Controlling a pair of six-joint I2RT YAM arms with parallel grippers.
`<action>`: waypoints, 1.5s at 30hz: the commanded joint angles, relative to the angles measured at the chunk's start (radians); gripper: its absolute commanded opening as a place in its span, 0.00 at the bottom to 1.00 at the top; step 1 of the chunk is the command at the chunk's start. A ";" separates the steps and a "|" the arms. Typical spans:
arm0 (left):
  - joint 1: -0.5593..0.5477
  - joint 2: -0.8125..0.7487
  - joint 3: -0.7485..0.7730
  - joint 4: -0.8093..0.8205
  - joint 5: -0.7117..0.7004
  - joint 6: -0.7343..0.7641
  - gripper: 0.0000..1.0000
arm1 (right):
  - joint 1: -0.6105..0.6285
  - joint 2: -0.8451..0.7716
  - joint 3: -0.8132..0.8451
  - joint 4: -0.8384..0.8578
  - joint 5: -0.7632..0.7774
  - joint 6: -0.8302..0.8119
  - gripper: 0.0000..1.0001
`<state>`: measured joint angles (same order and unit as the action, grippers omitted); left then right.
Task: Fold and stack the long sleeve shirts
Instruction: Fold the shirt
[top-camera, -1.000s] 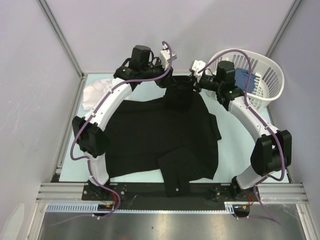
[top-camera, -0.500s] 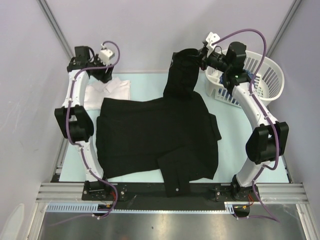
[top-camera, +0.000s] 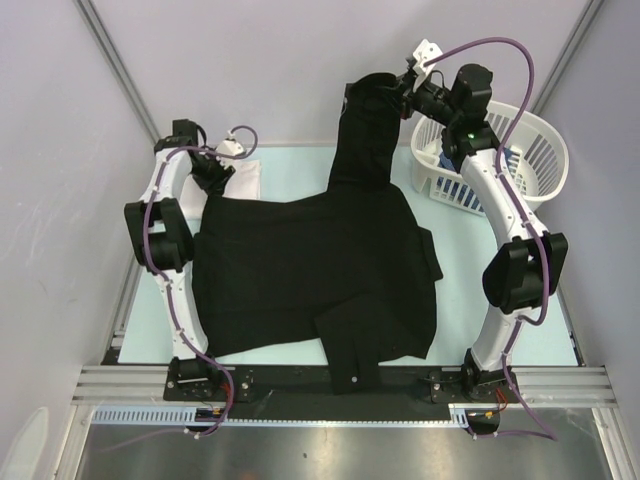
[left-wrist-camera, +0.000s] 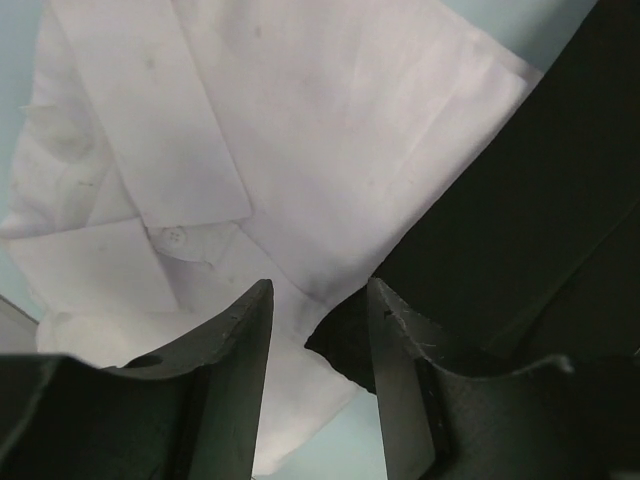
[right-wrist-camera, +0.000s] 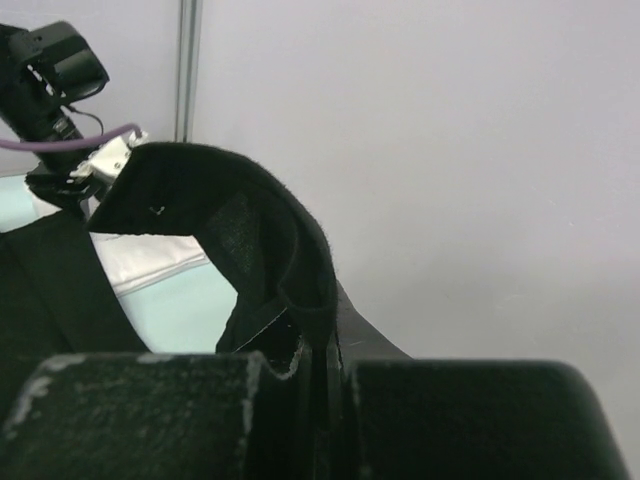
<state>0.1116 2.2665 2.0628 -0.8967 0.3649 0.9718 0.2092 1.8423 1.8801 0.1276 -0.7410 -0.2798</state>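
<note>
— Where is the black shirt (top-camera: 320, 270) found?
— Its body is spread flat, well left of the white slatted basket (top-camera: 540, 140); one sleeve is pinched in the clenched right gripper (top-camera: 400, 97), just left of that basket.
— And the left gripper (left-wrist-camera: 320, 300)?
— Its jaws are parted around the black shirt's corner, which is laid over the white shirt (left-wrist-camera: 300, 130).

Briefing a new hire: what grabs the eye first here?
The black shirt spread over most of the table, one sleeve hoisted high at the far edge by the shut right gripper. Then the white shirt far left, with the left gripper open over where the two meet.
</note>
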 joint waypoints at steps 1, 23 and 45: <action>-0.003 0.008 0.025 -0.077 -0.020 0.108 0.47 | -0.004 0.021 0.077 0.004 0.026 0.008 0.00; -0.006 0.005 0.042 -0.145 -0.014 0.110 0.01 | -0.039 0.005 0.088 0.015 0.019 0.016 0.00; -0.004 0.004 0.049 -0.139 -0.035 0.105 0.66 | -0.054 -0.149 -0.058 0.053 -0.032 0.071 0.00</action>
<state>0.1089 2.2265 2.0499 -1.0168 0.3264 1.0496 0.1558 1.7363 1.8282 0.1333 -0.7612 -0.2356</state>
